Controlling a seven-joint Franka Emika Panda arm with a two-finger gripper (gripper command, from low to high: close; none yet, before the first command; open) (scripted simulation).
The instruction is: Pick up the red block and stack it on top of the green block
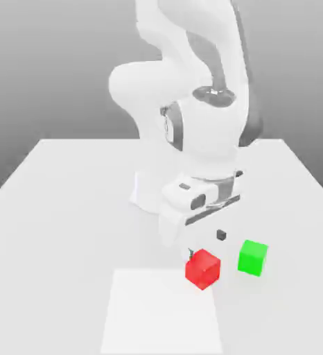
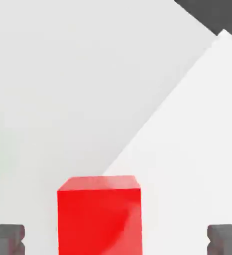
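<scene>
Pale table (image 1: 60, 229), grey room beyond — hand (image 2: 116, 240) spread wide around red block (image 2: 99, 221).

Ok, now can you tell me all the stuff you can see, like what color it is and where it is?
Red block: one, bright red, at the white sheet's upper right corner in the exterior view, between the pincer's open fingers.
Green block: one, bright green, to the red block's right in the exterior view.
White sheet: one, white, front of the table.
Table: one, pale gray, under everything.
Robot arm: one, white with gray parts, behind the blocks.
Pincer: one, dark gray fingertips, around the red block.
</scene>
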